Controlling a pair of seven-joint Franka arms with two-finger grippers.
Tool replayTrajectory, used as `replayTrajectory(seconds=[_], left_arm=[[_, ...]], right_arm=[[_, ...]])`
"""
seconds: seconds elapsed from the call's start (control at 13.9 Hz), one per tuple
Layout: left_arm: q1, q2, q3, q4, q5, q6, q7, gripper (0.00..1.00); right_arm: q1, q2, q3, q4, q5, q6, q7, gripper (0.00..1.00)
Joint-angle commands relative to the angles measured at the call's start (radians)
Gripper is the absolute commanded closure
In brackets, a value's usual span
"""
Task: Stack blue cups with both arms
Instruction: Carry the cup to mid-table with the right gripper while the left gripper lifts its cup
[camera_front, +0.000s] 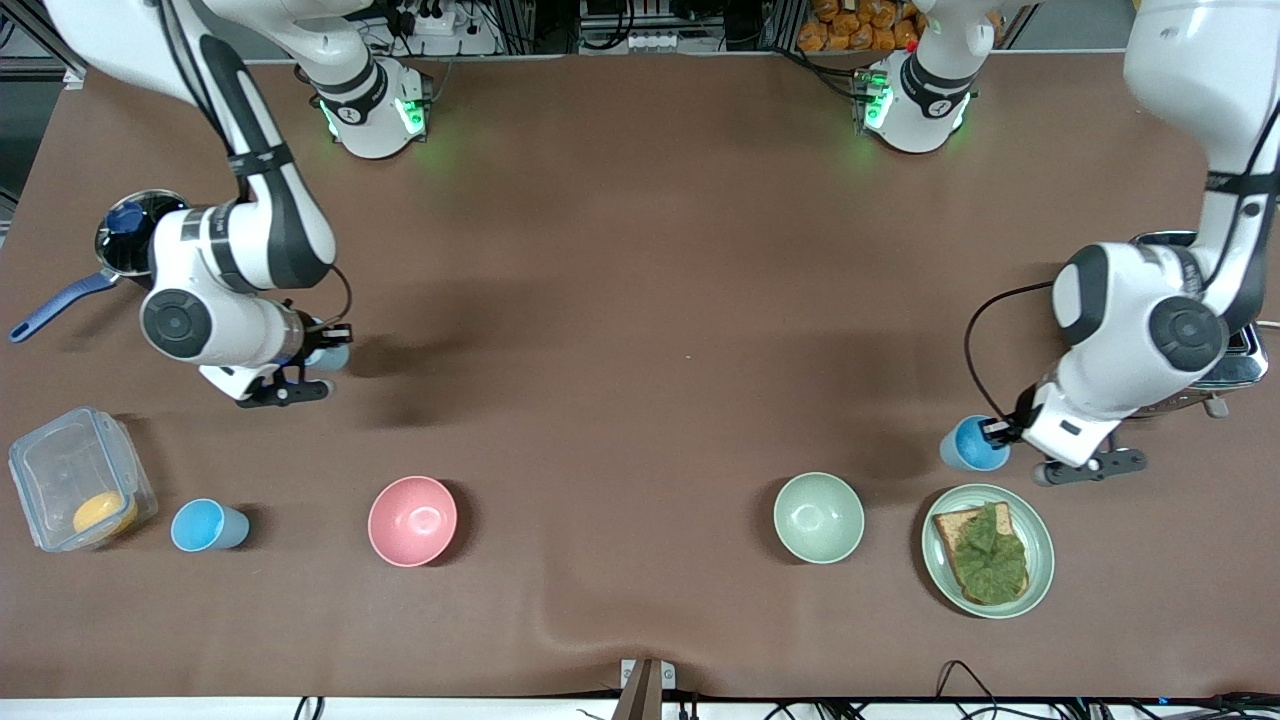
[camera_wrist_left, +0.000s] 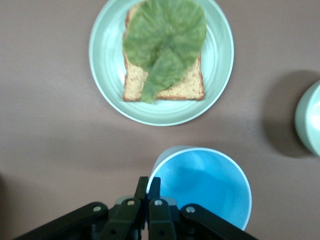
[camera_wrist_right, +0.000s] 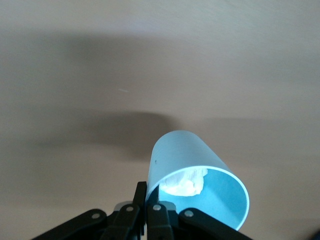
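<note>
Left arm (camera_front: 1140, 330): glossy white shell, dark grey joint bands, round grey cap on the joint at the frame's right.
Right arm (camera_front: 225, 290): same white shell and dark grey bands, round grey cap at the frame's left.
Bases: white, with green lights glowing along the top edge.
Cables: thin black cable looping beside each wrist.
Left gripper (camera_wrist_left: 148, 192): black, thin fingers, silver screws on the linkage.
Right gripper (camera_wrist_right: 146, 196): black, same silver screws.
</note>
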Motion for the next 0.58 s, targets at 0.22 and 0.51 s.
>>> replayTrajectory(seconds=[0.22,0.51], left_arm=[[0.024,-0.071,-0.008,0.062,-0.027,-0.12,0.048,1.0],[0.027,-0.156,-0.007,0.061,-0.046,-0.266,0.056,1.0]], right_arm=[[0.313,0.103,-0.003,0.201,0.147,-0.018,0.424,1.0],[0.482,0.209,-0.003,0.352,0.196,-0.01,0.666,1.0]])
